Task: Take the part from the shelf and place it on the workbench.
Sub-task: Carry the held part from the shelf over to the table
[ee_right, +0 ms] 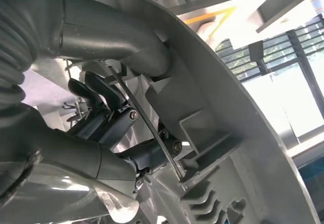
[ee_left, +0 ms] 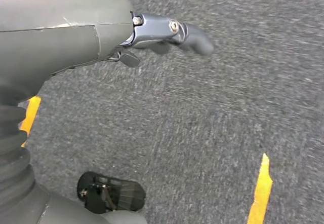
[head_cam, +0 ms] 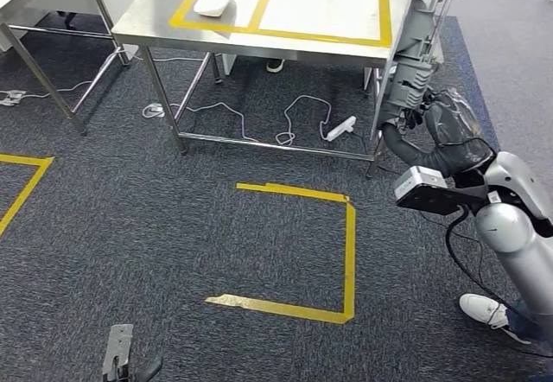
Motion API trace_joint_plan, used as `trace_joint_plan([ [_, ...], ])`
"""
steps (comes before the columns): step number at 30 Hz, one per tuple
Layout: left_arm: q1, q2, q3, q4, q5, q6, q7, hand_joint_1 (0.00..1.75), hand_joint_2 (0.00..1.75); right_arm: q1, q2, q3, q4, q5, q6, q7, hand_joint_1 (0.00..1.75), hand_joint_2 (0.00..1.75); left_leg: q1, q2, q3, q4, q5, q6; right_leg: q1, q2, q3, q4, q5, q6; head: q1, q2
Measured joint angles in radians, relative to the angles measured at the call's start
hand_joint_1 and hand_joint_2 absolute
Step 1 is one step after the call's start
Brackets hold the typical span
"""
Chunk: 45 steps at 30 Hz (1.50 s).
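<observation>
No text, label, brand, number or sign can be read in any of the three views.

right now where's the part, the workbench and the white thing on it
part (head_cam: 414,49), head view, ribbed grey body above the right robot hand
workbench (head_cam: 261,40), head view, bare steel front edge
white thing (head_cam: 213,0), head view, its middle

Dark grey carpet (head_cam: 195,226) marked with yellow tape (head_cam: 349,252); steel table (head_cam: 149,28) above white cables (head_cam: 228,110) and a power strip (head_cam: 341,127).
</observation>
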Motion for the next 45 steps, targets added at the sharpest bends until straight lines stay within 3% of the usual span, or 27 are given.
trace_joint_plan([
  [2, 0.000, 0.000, -0.005, 0.000, -0.002, 0.000, -0.003, 0.00, 1.75, 0.013, -0.010, -0.012, -0.014, 0.002, -0.003, -0.001, 1.75, 1.75, 0.003, 0.001, 0.001, -0.007, 0.005, 0.012, -0.001, -0.004, -0.010, 0.014, -0.013, 0.010, 0.001, 0.000],
  [3, -0.001, 0.000, -0.008, 0.000, -0.003, 0.000, -0.004, 0.00, 1.75, 0.017, -0.014, -0.019, -0.019, 0.003, -0.005, -0.001, 1.75, 1.75, 0.006, 0.002, 0.002, -0.011, 0.008, 0.018, -0.001, -0.008, -0.026, 0.045, -0.034, 0.014, 0.002, 0.000],
  [6, 0.000, 0.001, -0.014, 0.000, -0.006, 0.000, -0.004, 0.00, 1.75, 0.031, -0.021, -0.035, -0.029, 0.010, -0.017, -0.002, 1.75, 1.75, 0.006, 0.004, 0.001, -0.012, 0.010, 0.024, -0.002, -0.016, -0.114, 0.232, -0.120, 0.022, 0.004, 0.000],
  [7, 0.002, 0.001, -0.015, 0.000, -0.008, 0.000, -0.003, 0.00, 1.75, 0.038, -0.023, -0.038, -0.032, 0.013, -0.021, -0.002, 1.75, 1.75, 0.006, 0.005, 0.002, -0.012, 0.009, 0.025, -0.002, -0.017, -0.135, 0.276, -0.131, 0.023, 0.004, 0.000],
  [8, 0.002, 0.000, -0.016, 0.000, -0.009, 0.000, -0.003, 0.00, 1.75, 0.046, -0.025, -0.040, -0.035, 0.016, -0.023, -0.002, 1.75, 1.75, 0.006, 0.005, 0.002, -0.012, 0.009, 0.025, -0.002, -0.017, -0.138, 0.284, -0.124, 0.023, 0.004, 0.000],
  [9, 0.003, 0.000, -0.017, 0.000, -0.009, 0.000, -0.002, 0.00, 1.75, 0.051, -0.028, -0.041, -0.038, 0.018, -0.024, -0.002, 1.75, 1.75, 0.006, 0.006, 0.004, -0.012, 0.008, 0.024, -0.002, -0.018, -0.121, 0.250, -0.098, 0.022, 0.004, 0.000],
  [11, 0.003, 0.000, -0.020, 0.000, -0.010, 0.000, -0.001, 0.00, 1.75, 0.058, -0.033, -0.046, -0.043, 0.019, -0.025, -0.002, 1.75, 1.75, 0.005, 0.005, 0.005, -0.011, 0.005, 0.020, -0.001, -0.026, -0.050, 0.110, -0.035, 0.017, 0.004, 0.000],
  [13, 0.003, 0.000, -0.022, 0.000, -0.011, 0.000, -0.001, 0.00, 1.75, 0.059, -0.035, -0.053, -0.048, 0.021, -0.027, -0.002, 1.75, 1.75, 0.000, 0.005, 0.002, -0.007, 0.004, 0.013, 0.002, -0.031, 0.001, 0.015, -0.012, 0.010, 0.004, 0.000],
  [16, 0.006, 0.001, -0.022, 0.000, -0.010, -0.002, 0.000, 0.00, 1.75, 0.069, -0.038, -0.062, -0.054, 0.024, -0.031, -0.002, 1.75, 1.75, -0.002, 0.008, -0.001, -0.006, 0.002, -0.002, 0.003, -0.027, 0.009, 0.001, -0.014, -0.005, 0.003, 0.000],
  [18, 0.006, 0.002, -0.022, 0.000, -0.007, -0.003, -0.001, 0.00, 1.75, 0.078, -0.041, -0.065, -0.059, 0.025, -0.032, -0.002, 1.75, 1.75, -0.001, 0.008, -0.015, 0.031, -0.024, -0.013, -0.001, -0.026, 0.013, -0.002, -0.015, -0.017, 0.001, 0.000],
  [21, 0.009, 0.002, -0.022, 0.000, -0.004, -0.006, -0.001, 0.00, 1.75, 0.089, -0.042, -0.068, -0.063, 0.026, -0.033, -0.002, 1.75, 1.75, 0.001, 0.007, -0.100, 0.212, -0.108, -0.023, -0.002, -0.025, 0.018, -0.003, -0.019, -0.029, -0.002, 0.000],
  [22, 0.010, 0.002, -0.022, 0.000, -0.003, -0.008, -0.001, 0.00, 1.75, 0.093, -0.042, -0.069, -0.064, 0.026, -0.033, -0.002, 1.75, 1.75, 0.001, 0.007, -0.127, 0.264, -0.121, -0.024, -0.001, -0.023, 0.021, -0.003, -0.020, -0.031, -0.002, 0.000],
  [23, 0.011, 0.002, -0.022, 0.000, -0.003, -0.008, -0.001, 0.00, 1.75, 0.096, -0.042, -0.070, -0.064, 0.026, -0.033, -0.002, 1.75, 1.75, 0.001, 0.007, -0.140, 0.285, -0.115, -0.023, 0.001, -0.021, 0.024, -0.003, -0.023, -0.031, -0.002, 0.000],
  [24, 0.012, 0.002, -0.022, 0.000, -0.002, -0.008, -0.001, 0.00, 1.75, 0.100, -0.042, -0.071, -0.064, 0.026, -0.033, -0.002, 1.75, 1.75, 0.001, 0.007, -0.134, 0.262, -0.087, -0.020, 0.002, -0.018, 0.028, -0.003, -0.026, -0.032, -0.002, 0.000],
  [26, 0.012, 0.003, -0.022, 0.000, -0.002, -0.008, -0.003, 0.00, 1.75, 0.105, -0.042, -0.074, -0.066, 0.026, -0.033, -0.002, 1.75, 1.75, -0.003, 0.004, -0.080, 0.131, -0.005, -0.004, 0.004, -0.014, 0.038, -0.003, -0.033, -0.030, -0.002, 0.000],
  [28, 0.011, 0.005, -0.023, 0.000, -0.002, -0.010, -0.004, 0.00, 1.75, 0.108, -0.042, -0.080, -0.070, 0.026, -0.035, -0.002, 1.75, 1.75, -0.008, 0.002, -0.032, 0.023, 0.031, 0.013, 0.007, -0.012, 0.043, -0.004, -0.040, -0.024, -0.001, 0.000],
  [31, 0.011, 0.004, -0.024, 0.000, -0.002, -0.015, -0.005, 0.00, 1.75, 0.113, -0.042, -0.086, -0.073, 0.027, -0.038, -0.003, 1.75, 1.75, -0.010, 0.002, -0.014, -0.016, 0.022, 0.021, 0.008, -0.011, 0.044, 0.001, -0.033, -0.006, -0.002, 0.000],
  [33, 0.010, 0.002, -0.024, 0.000, -0.001, -0.016, -0.006, 0.00, 1.75, 0.116, -0.043, -0.088, -0.073, 0.028, -0.038, -0.003, 1.75, 1.75, -0.004, 0.001, -0.001, -0.027, 0.022, 0.025, 0.007, -0.013, 0.032, 0.024, -0.044, 0.005, 0.000, 0.000],
  [35, 0.010, 0.002, -0.025, 0.000, 0.000, -0.015, -0.006, 0.00, 1.75, 0.115, -0.043, -0.089, -0.074, 0.031, -0.038, -0.005, 1.75, 1.75, 0.000, 0.001, 0.008, -0.032, 0.020, 0.028, 0.004, -0.016, -0.019, 0.112, -0.087, 0.014, 0.003, 0.000],
  [37, 0.011, 0.002, -0.026, 0.000, 0.001, -0.016, -0.006, 0.00, 1.75, 0.117, -0.043, -0.090, -0.074, 0.033, -0.039, -0.009, 1.75, 1.75, 0.000, 0.002, 0.012, -0.031, 0.015, 0.030, 0.001, -0.016, -0.093, 0.231, -0.128, 0.022, 0.005, 0.000],
  [39, 0.013, 0.002, -0.027, 0.000, 0.001, -0.016, -0.006, 0.00, 1.75, 0.123, -0.043, -0.090, -0.074, 0.035, -0.039, -0.014, 1.75, 1.75, 0.002, 0.002, 0.020, -0.031, 0.007, 0.029, -0.002, -0.017, -0.132, 0.274, -0.122, 0.026, 0.005, 0.000],
  [40, 0.013, 0.001, -0.028, 0.000, 0.001, -0.016, -0.006, 0.00, 1.75, 0.125, -0.043, -0.090, -0.074, 0.036, -0.038, -0.015, 1.75, 1.75, 0.003, 0.002, 0.025, -0.031, 0.003, 0.027, -0.004, -0.018, -0.128, 0.251, -0.098, 0.028, 0.005, 0.000],
  [43, 0.013, 0.002, -0.030, 0.000, 0.002, -0.015, -0.006, 0.00, 1.75, 0.127, -0.043, -0.095, -0.074, 0.037, -0.039, -0.016, 1.75, 1.75, 0.005, 0.001, 0.044, -0.027, -0.015, 0.016, -0.008, -0.027, -0.062, 0.074, 0.005, 0.035, 0.006, 0.000],
  [45, 0.013, 0.003, -0.030, 0.000, 0.003, -0.015, -0.006, 0.00, 1.75, 0.129, -0.044, -0.102, -0.075, 0.038, -0.039, -0.017, 1.75, 1.75, 0.003, 0.001, 0.046, -0.024, -0.024, 0.004, -0.005, -0.031, -0.032, 0.004, 0.017, 0.021, 0.005, 0.000],
])
